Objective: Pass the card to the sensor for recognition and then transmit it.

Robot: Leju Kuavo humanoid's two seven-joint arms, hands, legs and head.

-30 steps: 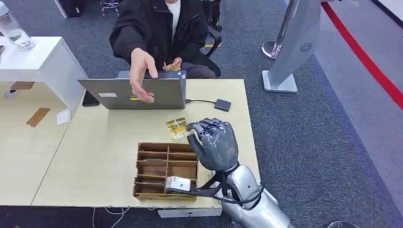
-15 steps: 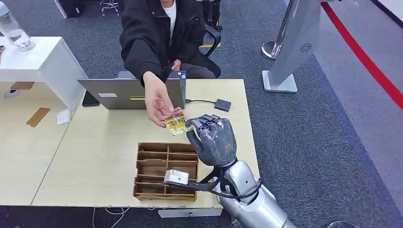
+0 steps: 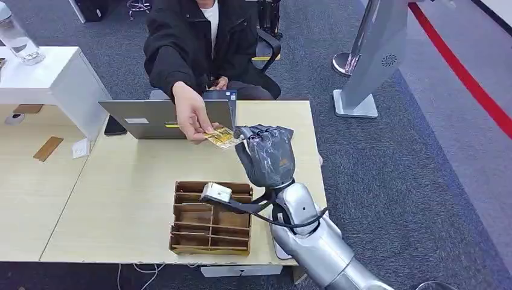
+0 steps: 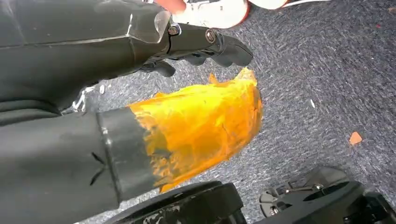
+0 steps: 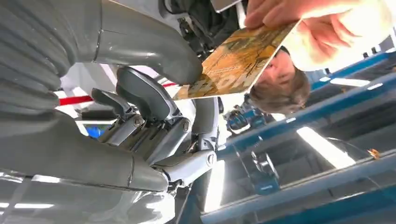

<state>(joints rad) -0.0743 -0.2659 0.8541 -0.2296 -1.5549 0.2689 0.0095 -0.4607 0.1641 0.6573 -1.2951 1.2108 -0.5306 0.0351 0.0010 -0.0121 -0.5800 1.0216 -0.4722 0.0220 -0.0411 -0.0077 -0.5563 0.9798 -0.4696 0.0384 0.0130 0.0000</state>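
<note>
right hand: my right hand (image 3: 266, 156) is raised over the table (image 3: 127, 181), just past the far right corner of the wooden organiser tray (image 3: 211, 216). Thumb (image 5: 154, 46) and fingers (image 5: 140, 95) are closed on one edge of the card (image 3: 221, 138). Card is pinched, not loose.
card: yellow-gold printed card, tilted, in the air above the table beyond the tray's far edge, between the tray and the laptop (image 3: 166, 118). In the wrist view the card (image 5: 233, 63) runs from my thumb to the person's fingers.
person's hand: the person's hand (image 3: 192, 116) holds the card's opposite edge, so we both have it. The person sits behind the laptop, arm reaching over it toward the tray side.
left hand: my left hand (image 4: 205, 44) hangs over grey carpet (image 4: 327, 84), fingers open, nothing in them.
sensor: small dark box (image 3: 288, 131) on a cable, far side of the tray, mostly hidden behind my right hand.
tray: brown, multi-compartment, at the table's near edge; cannot tell what the compartments hold.
</note>
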